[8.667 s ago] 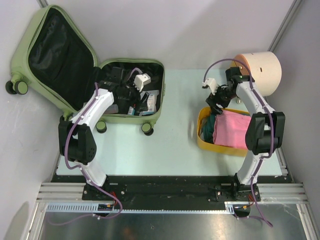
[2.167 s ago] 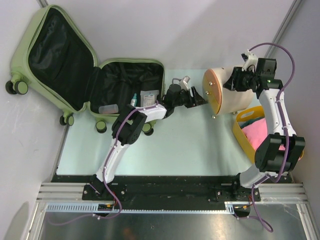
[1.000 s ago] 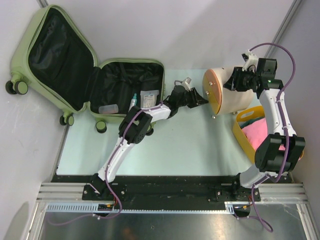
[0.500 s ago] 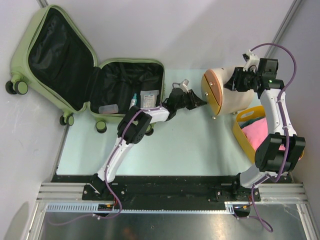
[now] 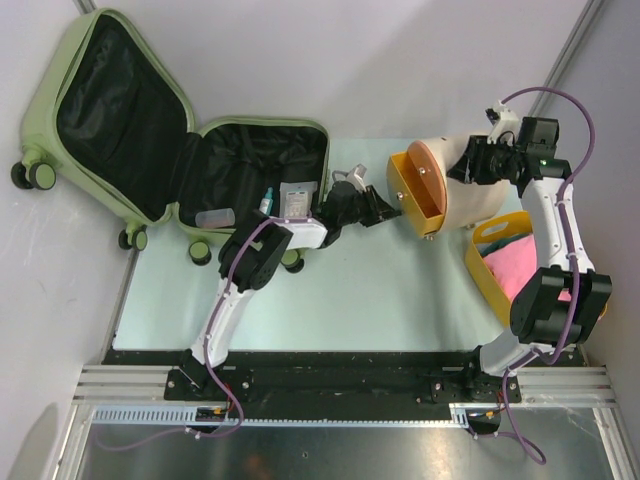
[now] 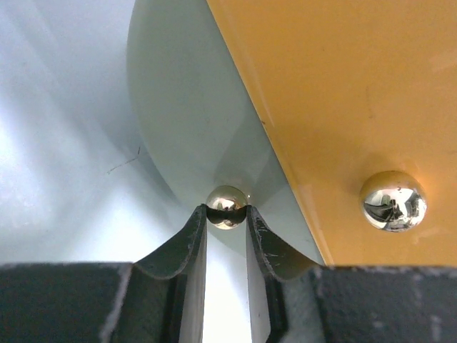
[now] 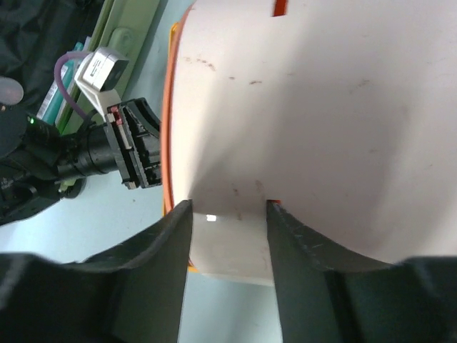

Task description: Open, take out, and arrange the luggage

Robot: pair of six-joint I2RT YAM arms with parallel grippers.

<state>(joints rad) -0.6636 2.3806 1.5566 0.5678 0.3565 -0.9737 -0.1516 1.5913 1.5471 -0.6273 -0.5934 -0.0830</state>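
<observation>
The luggage (image 5: 255, 180), a pale sage-green suitcase, lies open at the back left, its lid (image 5: 110, 110) leaning on the wall. A small bottle (image 5: 268, 200) and a flat packet (image 5: 298, 195) rest on its black lining. My left gripper (image 5: 392, 211) (image 6: 227, 211) is shut on a small metal knob (image 6: 227, 201) on the grey-green front beside the orange drawer (image 5: 415, 188) (image 6: 343, 86), which sticks out of the cream drum (image 5: 480, 195). My right gripper (image 5: 468, 165) (image 7: 227, 214) sits on the drum's (image 7: 321, 107) curved wall, jaws apart and holding nothing.
A yellow basket (image 5: 487, 268) holding a pink cloth (image 5: 530, 265) stands at the right edge, just in front of the drum. A second metal knob (image 6: 393, 201) shows on the drawer front. The suitcase's wheels (image 5: 292, 258) stand near my left arm.
The orange drawer has slid out of the drum toward the left as my left gripper drew back with the knob. My right jaws have narrowed on the drum.
</observation>
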